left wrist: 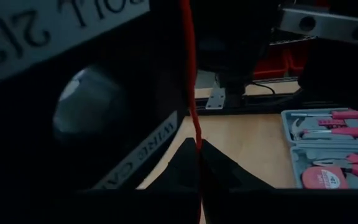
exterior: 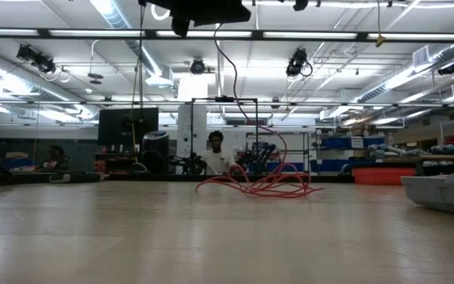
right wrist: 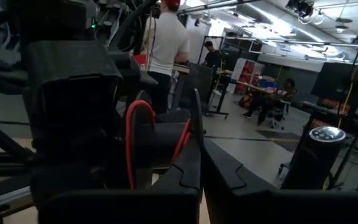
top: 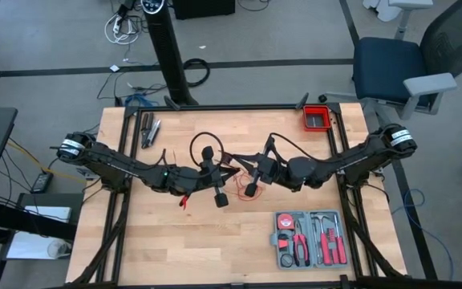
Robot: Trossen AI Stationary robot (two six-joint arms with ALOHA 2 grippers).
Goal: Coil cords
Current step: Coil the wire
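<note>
We see both grippers meet at the table's middle, the right gripper (right wrist: 199, 140) pinched tight on the rim of a dark spool and the left gripper on the red cord (exterior: 262, 183), its loose loops lying between them.

A large open robotics lab or workshop with an industrial feel. A wooden worktable (top: 215, 241) on a black metal frame stands on a grey floor crossed by loose cables. Overhead run exposed pipes, ducts and long strip lights (exterior: 345, 35). Farther back are shelves with blue bins (exterior: 345, 143), a dark monitor (exterior: 122, 125), and people seated at desks (right wrist: 277, 96). A blue office chair (top: 391, 68) sits beside the table.
</note>
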